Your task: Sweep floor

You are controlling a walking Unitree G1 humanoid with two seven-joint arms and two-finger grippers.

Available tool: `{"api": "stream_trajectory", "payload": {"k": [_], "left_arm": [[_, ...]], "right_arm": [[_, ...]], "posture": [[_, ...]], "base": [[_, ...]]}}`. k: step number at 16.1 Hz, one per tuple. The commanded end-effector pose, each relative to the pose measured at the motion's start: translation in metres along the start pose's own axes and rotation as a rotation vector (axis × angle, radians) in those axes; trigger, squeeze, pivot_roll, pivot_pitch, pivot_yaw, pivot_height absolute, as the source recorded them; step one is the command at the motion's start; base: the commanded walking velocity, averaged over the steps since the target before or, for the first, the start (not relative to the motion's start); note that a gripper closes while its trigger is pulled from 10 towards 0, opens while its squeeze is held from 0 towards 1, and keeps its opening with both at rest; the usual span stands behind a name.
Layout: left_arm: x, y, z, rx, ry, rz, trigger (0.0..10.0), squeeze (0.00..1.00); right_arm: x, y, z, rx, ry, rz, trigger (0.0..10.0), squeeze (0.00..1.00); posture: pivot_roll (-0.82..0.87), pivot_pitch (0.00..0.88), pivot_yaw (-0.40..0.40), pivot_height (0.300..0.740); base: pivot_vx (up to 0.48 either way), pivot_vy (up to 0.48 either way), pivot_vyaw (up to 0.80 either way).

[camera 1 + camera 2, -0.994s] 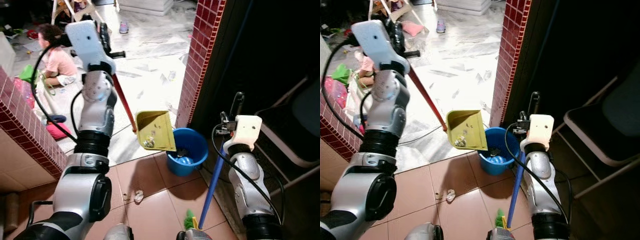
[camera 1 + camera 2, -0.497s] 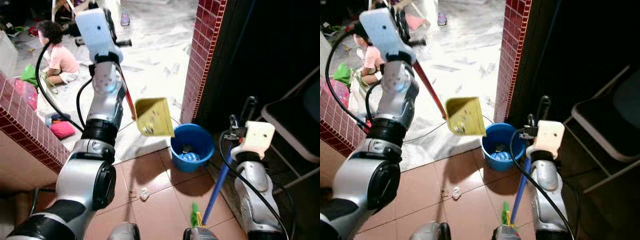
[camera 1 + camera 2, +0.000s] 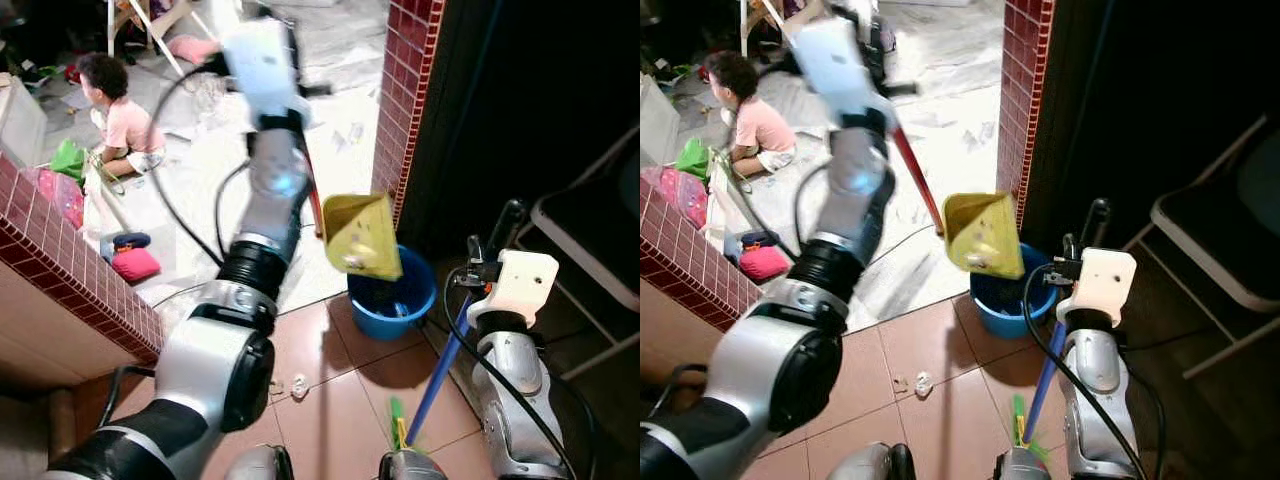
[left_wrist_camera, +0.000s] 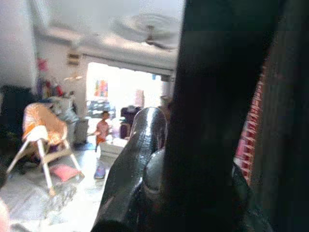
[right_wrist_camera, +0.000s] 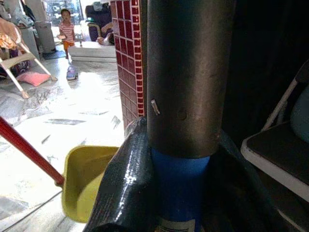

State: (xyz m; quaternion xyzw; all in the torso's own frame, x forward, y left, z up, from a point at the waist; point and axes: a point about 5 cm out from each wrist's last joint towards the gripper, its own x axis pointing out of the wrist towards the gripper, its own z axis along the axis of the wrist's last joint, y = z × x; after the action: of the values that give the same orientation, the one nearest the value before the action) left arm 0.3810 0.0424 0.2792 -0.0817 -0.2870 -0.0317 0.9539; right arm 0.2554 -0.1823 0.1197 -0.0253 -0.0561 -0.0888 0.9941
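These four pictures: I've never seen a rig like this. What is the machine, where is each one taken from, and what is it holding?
It is a humanoid robot with two silver arms, each ending in a two-fingered black claw. The two wide pictures come from cameras in its head, looking down at its own arms. The two close-up pictures come from cameras on its wrists, looking along the fingers.

The left claw is raised high, shut on the red handle of a yellow dustpan. The pan hangs tilted over a blue bucket on the floor beside a red-tiled pillar. The right claw grips the blue broom pole. A small scrap of litter lies on the brown tiles. A child sits on the pale floor beyond.
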Motion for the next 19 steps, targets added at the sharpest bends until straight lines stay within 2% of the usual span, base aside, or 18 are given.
{"api": "stream_trajectory", "payload": {"k": [1, 5, 9, 11, 12, 14, 15, 16, 17, 19], "left_arm": [[0.009, -0.009, 0.031, -0.009, -0.175, -0.034, 10.0, 0.00], [0.004, -0.024, 0.034, 0.046, -0.234, -0.088, 10.0, 0.00], [-0.004, -0.040, 0.037, 0.043, -0.281, -0.149, 10.0, 0.00], [-0.008, -0.042, 0.035, 0.050, -0.286, -0.171, 10.0, 0.00], [-0.008, -0.035, 0.033, 0.065, -0.274, -0.153, 10.0, 0.00], [0.006, -0.004, 0.046, 0.139, -0.314, -0.082, 10.0, 0.00], [0.013, 0.014, 0.056, 0.214, -0.346, -0.059, 10.0, 0.00], [0.016, 0.026, 0.059, 0.253, -0.352, -0.049, 10.0, 0.00], [0.018, 0.047, 0.062, 0.317, -0.350, -0.036, 10.0, 0.00], [0.014, 0.075, 0.057, 0.387, -0.295, 0.006, 10.0, 0.00]], "right_arm": [[-0.004, 0.001, -0.009, 0.001, 0.055, -0.003, 10.0, 0.00], [-0.004, -0.001, -0.008, -0.004, 0.054, -0.012, 10.0, 0.00], [-0.004, 0.001, -0.008, -0.002, 0.055, -0.008, 10.0, 0.00], [-0.002, 0.000, -0.008, -0.003, 0.055, -0.008, 10.0, 0.00], [-0.001, 0.001, -0.008, -0.003, 0.053, -0.005, 10.0, 0.00], [0.004, 0.004, -0.008, 0.006, 0.050, 0.012, 10.0, 0.00], [0.008, 0.009, -0.009, 0.020, 0.053, 0.033, 10.0, 0.00], [0.011, 0.013, -0.010, 0.031, 0.054, 0.051, 10.0, 0.00], [0.015, 0.022, -0.010, 0.047, 0.055, 0.084, 10.0, 0.00], [0.021, 0.030, -0.010, 0.066, 0.053, 0.118, 10.0, 0.00]], "posture": [[-0.19, 0.104, 0.127, 0.740], [-0.20, 0.102, 0.130, 0.740], [-0.20, 0.098, 0.130, 0.740], [-0.19, 0.095, 0.127, 0.740], [-0.19, 0.091, 0.123, 0.740], [-0.16, 0.074, 0.103, 0.740], [-0.14, 0.065, 0.092, 0.740], [-0.12, 0.060, 0.083, 0.740], [-0.10, 0.053, 0.073, 0.740], [-0.07, 0.043, 0.053, 0.740]], "base": [[0.000, 0.000, 0.00], [0.000, 0.000, 0.00], [0.000, 0.000, 0.00], [0.000, 0.000, 0.00], [0.000, 0.000, 0.00], [0.000, 0.000, 0.00], [0.000, 0.000, 0.00], [0.000, 0.000, 0.00], [0.000, 0.000, 0.00], [0.000, 0.000, 0.00]]}}
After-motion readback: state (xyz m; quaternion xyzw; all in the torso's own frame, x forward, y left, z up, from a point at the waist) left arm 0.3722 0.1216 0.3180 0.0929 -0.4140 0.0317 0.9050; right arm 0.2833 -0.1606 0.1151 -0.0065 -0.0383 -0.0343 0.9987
